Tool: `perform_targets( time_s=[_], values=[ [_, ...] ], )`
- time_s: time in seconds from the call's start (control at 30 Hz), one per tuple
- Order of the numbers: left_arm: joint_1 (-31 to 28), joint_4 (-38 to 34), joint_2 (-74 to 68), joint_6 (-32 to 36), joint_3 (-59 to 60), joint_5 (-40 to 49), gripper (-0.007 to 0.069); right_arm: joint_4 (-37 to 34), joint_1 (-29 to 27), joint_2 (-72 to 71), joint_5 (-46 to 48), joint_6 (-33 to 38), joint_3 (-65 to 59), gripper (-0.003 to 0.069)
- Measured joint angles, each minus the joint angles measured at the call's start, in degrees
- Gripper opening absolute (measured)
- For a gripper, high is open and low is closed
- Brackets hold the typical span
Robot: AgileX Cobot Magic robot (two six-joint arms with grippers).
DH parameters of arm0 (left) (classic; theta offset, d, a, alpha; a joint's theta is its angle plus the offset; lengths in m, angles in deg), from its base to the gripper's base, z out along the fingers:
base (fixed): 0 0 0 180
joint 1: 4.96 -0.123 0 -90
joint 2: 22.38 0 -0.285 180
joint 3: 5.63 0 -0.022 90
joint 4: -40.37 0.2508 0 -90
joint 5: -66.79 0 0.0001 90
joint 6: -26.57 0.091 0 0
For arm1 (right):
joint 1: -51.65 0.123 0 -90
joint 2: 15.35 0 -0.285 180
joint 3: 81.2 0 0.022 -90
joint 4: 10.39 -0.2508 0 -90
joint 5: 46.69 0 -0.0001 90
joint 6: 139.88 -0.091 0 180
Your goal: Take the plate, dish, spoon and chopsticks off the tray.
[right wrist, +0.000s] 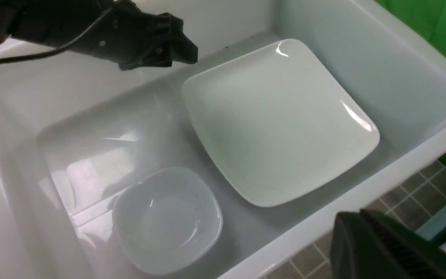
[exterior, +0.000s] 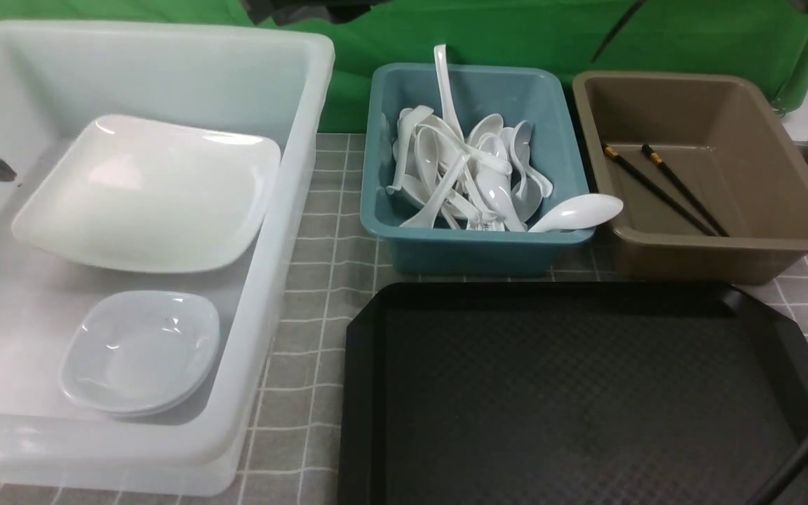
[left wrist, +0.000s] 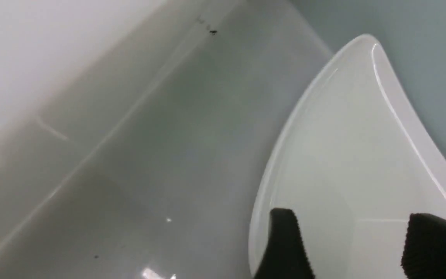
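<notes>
Glossy white ceramic plate (exterior: 144, 196), smooth translucent plastic tub (exterior: 165, 70), matt fine-textured black plastic tray (exterior: 586, 393).

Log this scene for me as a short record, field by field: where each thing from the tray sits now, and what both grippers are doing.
tray: nothing on the part in view
plate: in the white tub, far end
dish: same tub, near end, apart from the plate
spoon: resting on the right front rim of the teal bin
chopsticks: lying in the brown bin
left gripper: open, over the plate's edge, holding nothing
right gripper: only partly in view, shut
</notes>
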State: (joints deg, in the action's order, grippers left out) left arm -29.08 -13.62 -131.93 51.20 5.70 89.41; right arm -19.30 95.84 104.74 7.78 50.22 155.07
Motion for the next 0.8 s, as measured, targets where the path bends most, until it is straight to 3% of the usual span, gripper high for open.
perform_targets(
  time_s=[0.17, 0.33, 0.37, 0.4, 0.43, 0.47, 0.63, 0.73, 0.77, 0.8],
  values=[
    [0.0, 6.2, 0.4, -2.1, 0.0, 5.6, 0.0437, 1.3, 0.0, 0.0, 1.9, -0.1, 0.0, 0.0029],
    [0.5, 6.0, 2.9, 3.4, -1.4, 13.2, 0.0283, 6.3, 0.0, -0.7, 4.4, -1.3, 0.5, 0.0029],
    [1.7, 5.9, 5.1, 5.7, -2.8, 16.1, 0.0176, 8.3, 0.0, -1.5, 5.8, -1.8, 0.5, 0.0029],
    [2.1, 5.7, 5.4, 6.0, -3.2, 16.8, 0.0161, 8.9, 0.0, -2.1, 6.4, -2.1, 0.5, 0.0029],
    [4.5, 5.7, 8.6, 7.1, -4.9, 18.6, 0.0071, 12.0, 0.0, -3.7, 7.9, -3.6, 0.5, 0.0029],
    [7.5, 5.6, 11.8, 7.6, -6.2, 19.9, 0.0033, 14.8, 0.0, -5.7, 9.1, -5.7, 0.5, 0.0029],
    [20.5, 7.7, 23.3, 8.3, -7.8, 21.3, 0.0000, 23.6, 0.0, -13.7, 12.4, -9.7, 0.5, 0.0029],
    [33.8, 14.3, 31.1, 5.6, -7.8, 22.2, -0.0001, 26.6, 0.0, -20.8, 12.4, -12.1, -1.4, 0.0029],
    [33.8, 14.7, 31.5, 5.6, -7.8, 22.2, -0.0001, 26.6, 0.0, -20.8, 12.4, -12.1, -1.4, 0.0029],
    [37.6, 16.3, 33.8, 5.0, -7.3, 21.6, -0.0001, 27.2, 0.0, -23.6, 12.4, -13.1, -2.5, 0.0029]
  ],
)
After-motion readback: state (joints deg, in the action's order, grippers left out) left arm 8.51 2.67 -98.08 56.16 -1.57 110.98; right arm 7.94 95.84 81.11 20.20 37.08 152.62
